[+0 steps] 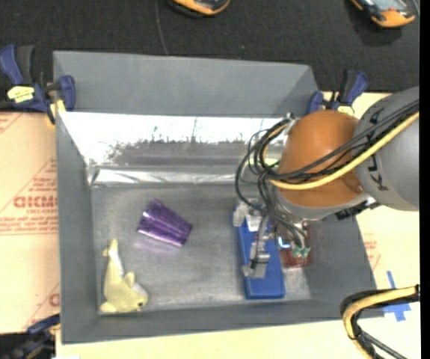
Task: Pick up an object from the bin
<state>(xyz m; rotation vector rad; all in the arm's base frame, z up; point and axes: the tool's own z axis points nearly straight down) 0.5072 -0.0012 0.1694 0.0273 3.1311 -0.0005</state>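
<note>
Camera view puts the one relation you need right under the wrist. The gripper (259,254) hangs directly over the flat blue rectangular block (271,284), which lies on the floor at the right side of the grey metal bin (185,88), close to the near wall. So the block is not off to any side of the pincer; it is below it. From this angle you cannot tell whether the pincer touches the block or only hovers above it.

Mind the block's long axis. It runs from the far side of the bin toward the near side, leaning slightly rightward at its near end. My judgement is that a grip across the short width, from the block's left edge to its right edge, suits it better than one along its length.

You cannot tell whether the pincer is spread or pressed together: the round orange wrist cover (319,159) and the looping cables hide too much of it.

Two other things lie well apart to the left: a ribbed purple plastic cup (164,224) on its side, and a pale yellow soft toy (121,286) in the near left corner. Neither crowds the approach.
</note>
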